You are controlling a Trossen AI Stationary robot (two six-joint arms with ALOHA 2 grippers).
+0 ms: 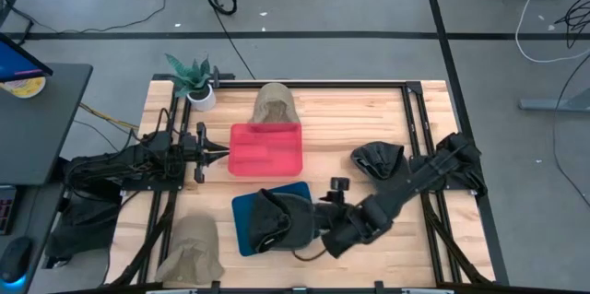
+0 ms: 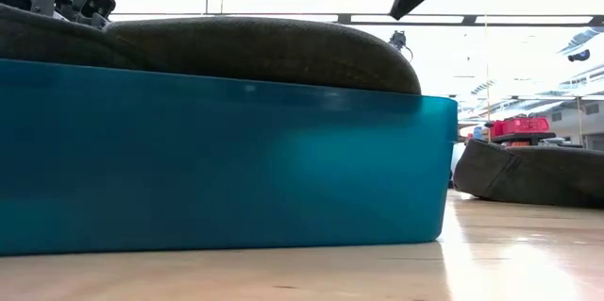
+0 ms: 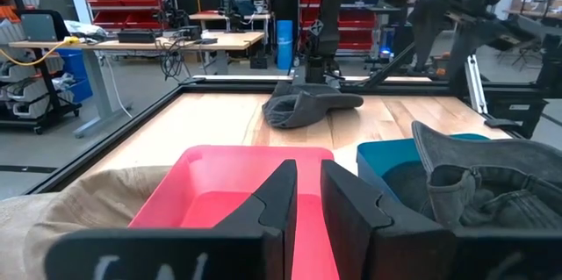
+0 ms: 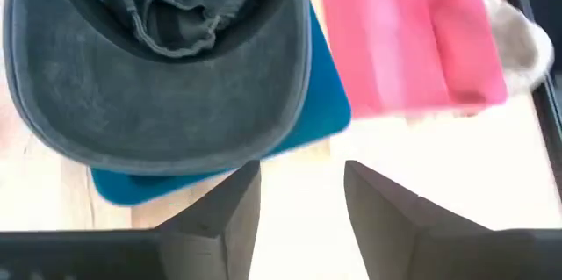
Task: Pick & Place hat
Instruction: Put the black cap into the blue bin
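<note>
A dark grey hat (image 1: 277, 219) lies in the blue bin (image 1: 241, 228) at the table's (image 1: 369, 119) near middle. The right gripper (image 4: 300, 194) hovers just beside its brim, fingers spread apart, holding nothing. The left gripper (image 3: 303, 197) waits at the left, fingers nearly together and empty, facing the red bin (image 1: 265, 149).
</note>
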